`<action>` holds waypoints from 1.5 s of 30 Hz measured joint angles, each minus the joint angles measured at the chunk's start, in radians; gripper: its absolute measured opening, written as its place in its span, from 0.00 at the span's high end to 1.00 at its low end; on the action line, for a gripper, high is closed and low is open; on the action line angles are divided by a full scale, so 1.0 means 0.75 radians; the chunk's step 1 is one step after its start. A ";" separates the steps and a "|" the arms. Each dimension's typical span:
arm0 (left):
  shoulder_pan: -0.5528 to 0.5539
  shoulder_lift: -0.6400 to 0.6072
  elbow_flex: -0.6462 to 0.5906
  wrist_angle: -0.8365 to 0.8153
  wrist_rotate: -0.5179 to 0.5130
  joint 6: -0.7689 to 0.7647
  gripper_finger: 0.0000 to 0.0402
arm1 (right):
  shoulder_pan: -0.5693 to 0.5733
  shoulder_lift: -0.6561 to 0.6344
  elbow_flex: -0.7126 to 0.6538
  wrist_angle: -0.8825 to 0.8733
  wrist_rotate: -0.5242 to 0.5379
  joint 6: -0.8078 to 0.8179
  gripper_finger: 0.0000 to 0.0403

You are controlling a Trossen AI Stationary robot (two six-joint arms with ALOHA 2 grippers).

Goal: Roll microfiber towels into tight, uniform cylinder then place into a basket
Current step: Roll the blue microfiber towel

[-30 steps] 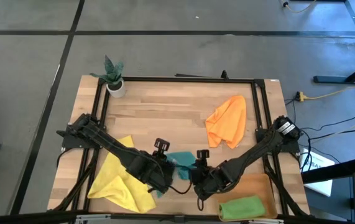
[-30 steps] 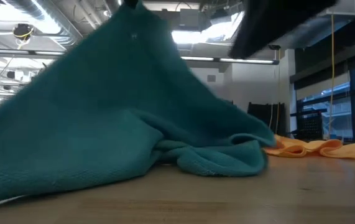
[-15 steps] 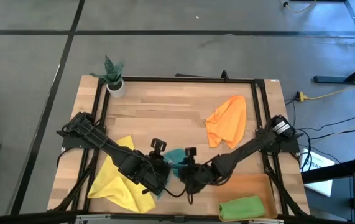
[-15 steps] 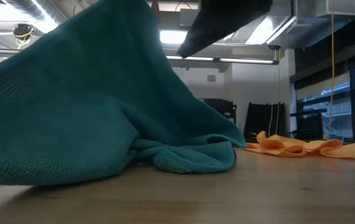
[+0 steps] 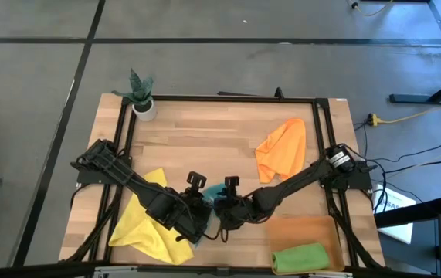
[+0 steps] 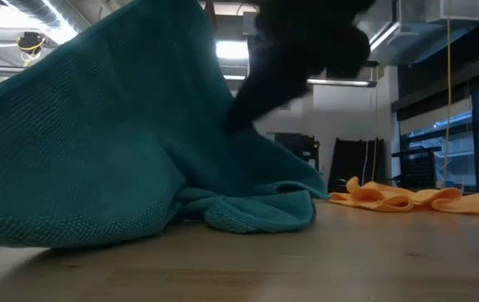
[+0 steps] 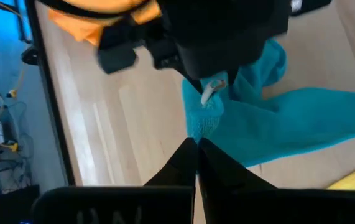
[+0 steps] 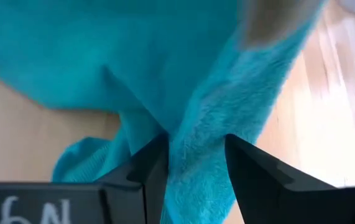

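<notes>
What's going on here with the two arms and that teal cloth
Both arms meet over the teal towel near the table's front middle. The left gripper is shut on an edge of it, holding it lifted. The right gripper is open, with a fold of the same towel between its fingers. A green towel lies rolled in the basket at front right. The yellow towel and orange towel lie loose, not rolled yet.

Rm inventory: grey floor (image 5: 228, 69) w/ dark seam lines showing around wooden table (image 5: 205, 147); ceiling strip lights (image 6: 340, 81) glowing; windows (image 6: 465, 151) w/ dark frames standing at one side; yellow cable (image 5: 405, 117) lying on floor.
</notes>
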 joint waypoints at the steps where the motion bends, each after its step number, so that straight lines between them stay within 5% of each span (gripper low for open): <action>1: -0.005 -0.001 0.000 0.001 -0.011 0.002 1.00 | -0.004 0.013 0.000 -0.005 -0.001 0.001 0.61; 17: -0.055 -0.183 -0.001 -0.017 -0.128 -0.015 1.00 | -0.017 0.035 0.000 -0.075 0.009 0.047 0.61; 23: -0.055 -0.230 -0.001 -0.021 -0.162 -0.005 1.00 | -0.017 0.036 0.000 -0.075 -0.123 0.040 0.61; 34: -0.053 -0.242 -0.001 -0.035 -0.209 -0.001 1.00 | -0.017 0.090 0.000 -0.060 -0.131 0.077 0.62; 38: -0.053 -0.242 -0.001 -0.048 -0.209 -0.013 1.00 | -0.016 0.097 0.000 -0.082 -0.130 0.071 0.72; 42: -0.053 -0.242 -0.001 -0.079 -0.208 -0.052 1.00 | -0.014 0.097 0.000 -0.083 -0.130 0.027 0.93; 45: -0.053 -0.242 -0.001 -0.117 -0.207 -0.093 1.00 | -0.014 0.097 0.000 -0.097 -0.130 0.008 0.97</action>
